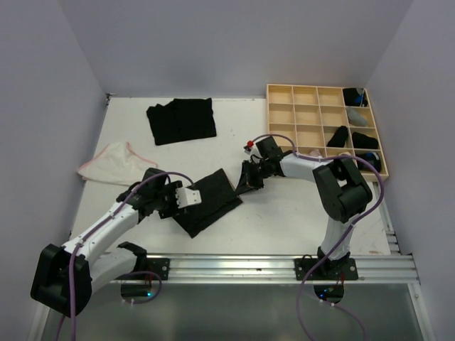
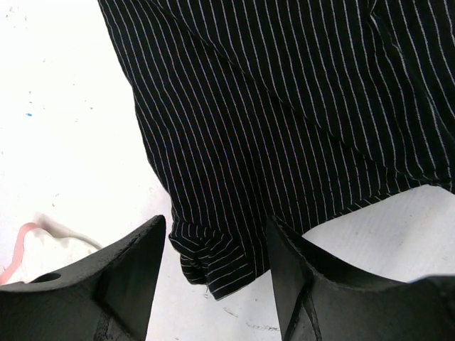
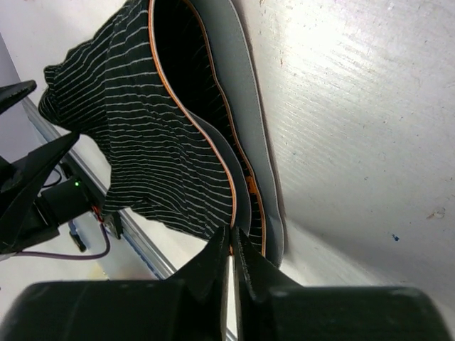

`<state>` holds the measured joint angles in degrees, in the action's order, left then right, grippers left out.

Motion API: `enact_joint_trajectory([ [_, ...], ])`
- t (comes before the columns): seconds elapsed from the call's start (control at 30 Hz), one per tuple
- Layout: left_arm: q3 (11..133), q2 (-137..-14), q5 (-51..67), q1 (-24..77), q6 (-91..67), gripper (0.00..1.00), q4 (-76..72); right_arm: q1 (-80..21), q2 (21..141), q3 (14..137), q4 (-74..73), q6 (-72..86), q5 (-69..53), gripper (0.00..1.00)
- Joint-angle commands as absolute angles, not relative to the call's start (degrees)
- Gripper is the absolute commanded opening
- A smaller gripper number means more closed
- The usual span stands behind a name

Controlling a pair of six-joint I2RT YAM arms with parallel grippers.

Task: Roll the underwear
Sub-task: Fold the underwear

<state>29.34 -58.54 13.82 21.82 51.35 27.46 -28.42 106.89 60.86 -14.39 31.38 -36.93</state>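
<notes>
You're apparently starting the roll: right gripper (image 3: pixel 232 245) pinching the striped briefs (image 1: pixel 213 197) mid-frame, left gripper (image 2: pixel 217 226) spread, leftward turn-over pending.

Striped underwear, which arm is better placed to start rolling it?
Right, probably: the right gripper pinches the underwear by its waistband; the left gripper is open over the opposite corner.

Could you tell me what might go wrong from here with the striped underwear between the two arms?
1. The right end effector pinches only the edge of the grey waistband of the striped underwear; such a thin hold may slip when it pulls.
2. The left end effector stands open around a bunched corner of the cloth; closing there could lock in the wrinkle and make the roll crooked.
</notes>
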Motion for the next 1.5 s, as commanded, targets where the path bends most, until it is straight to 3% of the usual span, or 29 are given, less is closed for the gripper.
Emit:
enact_joint_trajectory([
  [0.0,29.44,-58.97,13.54,21.97,50.01,0.63,24.78,-28.21,106.44,62.58,-16.08,30.68,-38.23,0.06],
  [0.07,29.44,-58.89,13.54,21.97,49.84,0.62,24.7,-28.3,105.03,62.67,-17.65,29.62,-38.15,0.0],
  [0.37,30.14,-56.69,14.76,21.97,49.39,0.62,27.24,-28.13,101.16,62.14,-24.34,24.44,-36.83,0.0],
  [0.7,32.25,-56.6,17.93,21.97,49.83,0.62,29.26,-28.3,109.31,62.48,-27.16,18.28,-35.07,0.0],
  [0.9,39.01,-55.9,27.05,21.97,49.83,0.61,35.23,-29.0,111.27,63.11,-27.16,17.49,-35.59,0.0],
  [1.03,42.63,-60.02,30.94,26.25,48.61,0.52,39.9,-29.09,110.31,63.63,-28.29,16.35,-35.16,0.0],
  [1.23,37.45,-66.17,29.45,32.07,47.81,0.39,37.01,-29.09,109.16,64.86,-31.63,13.54,-34.28,0.0],
  [1.3,35.78,-68.81,28.57,32.69,49.12,0.34,37.61,-29.09,108.2,66.17,-33.3,11.88,-33.58,0.07],
  [1.33,35.16,-69.51,27.96,33.22,50.44,0.33,37.88,-28.92,107.67,66.7,-34.62,11.43,-32.53,0.17],
  [1.47,32.52,-70.58,25.67,34.28,52.29,0.37,37.71,-28.04,103.28,70.21,-34.63,10.9,-32.69,0.29],
])
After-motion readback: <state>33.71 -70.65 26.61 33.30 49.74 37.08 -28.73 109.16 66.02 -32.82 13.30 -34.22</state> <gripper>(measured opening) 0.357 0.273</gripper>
